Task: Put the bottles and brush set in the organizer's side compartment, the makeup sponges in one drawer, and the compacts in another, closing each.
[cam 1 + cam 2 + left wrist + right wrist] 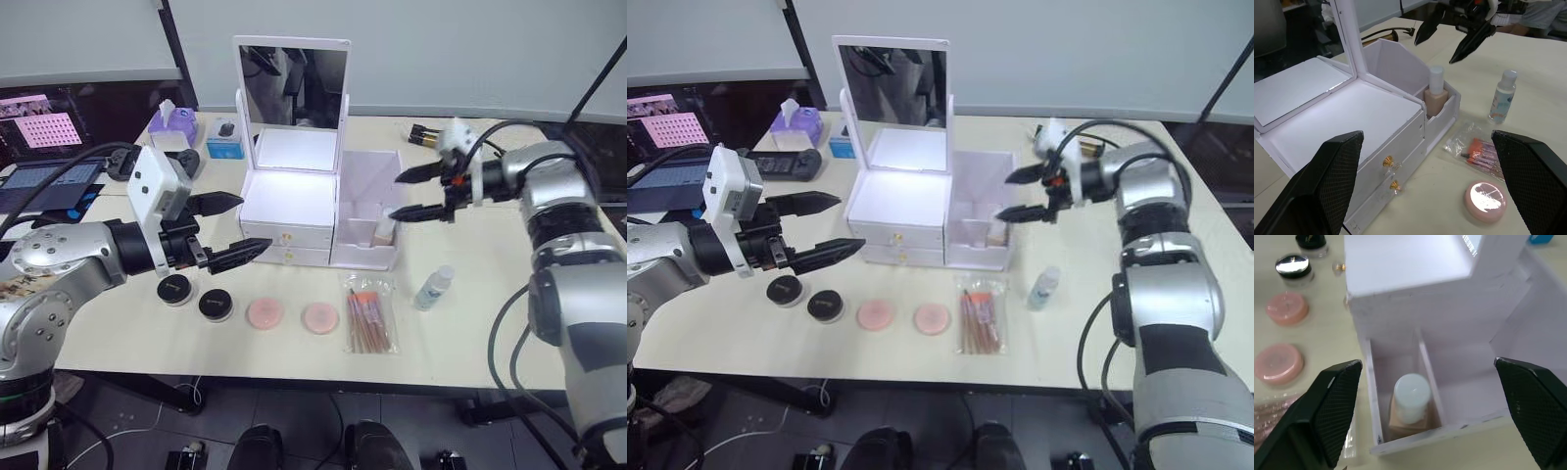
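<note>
The white organizer stands mid-table with its mirror up and both front drawers shut. The beige bottle stands upright in the front slot of the side compartment. On the table to the right of it stands the clear bottle, with the brush set lying flat beside it. In front of the drawers lie two pink makeup sponges and two black compacts. My left gripper hovers open and empty just left of the drawers. Above the side compartment my right gripper is open and empty.
A purple tissue box, a small blue box and a black controller sit at the back left. A black and gold object lies at the back right. A laptop is at the far left. The table's front edge runs just below the sponges.
</note>
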`<state>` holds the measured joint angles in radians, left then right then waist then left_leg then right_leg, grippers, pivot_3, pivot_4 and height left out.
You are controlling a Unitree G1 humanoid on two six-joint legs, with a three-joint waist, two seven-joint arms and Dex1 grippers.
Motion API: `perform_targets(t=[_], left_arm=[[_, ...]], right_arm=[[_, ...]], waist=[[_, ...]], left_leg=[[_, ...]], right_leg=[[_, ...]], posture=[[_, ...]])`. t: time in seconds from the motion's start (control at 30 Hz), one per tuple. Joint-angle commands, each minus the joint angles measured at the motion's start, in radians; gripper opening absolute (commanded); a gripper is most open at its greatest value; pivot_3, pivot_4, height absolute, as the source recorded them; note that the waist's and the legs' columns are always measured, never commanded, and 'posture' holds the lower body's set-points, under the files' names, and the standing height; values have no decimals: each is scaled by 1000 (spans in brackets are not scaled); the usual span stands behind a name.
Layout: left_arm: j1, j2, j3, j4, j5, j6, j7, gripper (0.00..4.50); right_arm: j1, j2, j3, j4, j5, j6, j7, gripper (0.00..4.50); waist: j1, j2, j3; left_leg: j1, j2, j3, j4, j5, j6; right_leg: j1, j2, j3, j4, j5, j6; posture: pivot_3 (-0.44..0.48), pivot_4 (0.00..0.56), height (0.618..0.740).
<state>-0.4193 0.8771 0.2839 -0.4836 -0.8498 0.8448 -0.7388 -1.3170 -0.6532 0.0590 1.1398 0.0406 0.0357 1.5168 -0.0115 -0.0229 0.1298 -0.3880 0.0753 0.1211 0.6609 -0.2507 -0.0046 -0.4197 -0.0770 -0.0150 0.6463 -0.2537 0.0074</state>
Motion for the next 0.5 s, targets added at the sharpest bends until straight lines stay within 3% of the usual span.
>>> perform_targets(t=[0.03,0.3,0.5], left_arm=[[44,2,103,82,24,-69,-18,4500],[140,32,178,436,203,-284,-100,4500],[125,44,246,751,270,-435,-134,4500]], right_arm=[[34,-98,-91,-118,79,99,8,4457],[414,-329,-302,-341,195,213,-130,4457],[716,-356,-469,-479,281,239,-256,4457]], waist=[[0,0,0],[6,0,0],[-7,0,0]], left_leg=[[0,0,0,0,0,0],[2,0,1,-1,-1,2],[3,1,3,-2,-1,2]], right_leg=[[0,0,0,0,0,0],[1,0,0,-1,0,0],[0,0,1,0,-1,-1]], posture=[[0,150,706],[0,150,706],[0,150,706]])
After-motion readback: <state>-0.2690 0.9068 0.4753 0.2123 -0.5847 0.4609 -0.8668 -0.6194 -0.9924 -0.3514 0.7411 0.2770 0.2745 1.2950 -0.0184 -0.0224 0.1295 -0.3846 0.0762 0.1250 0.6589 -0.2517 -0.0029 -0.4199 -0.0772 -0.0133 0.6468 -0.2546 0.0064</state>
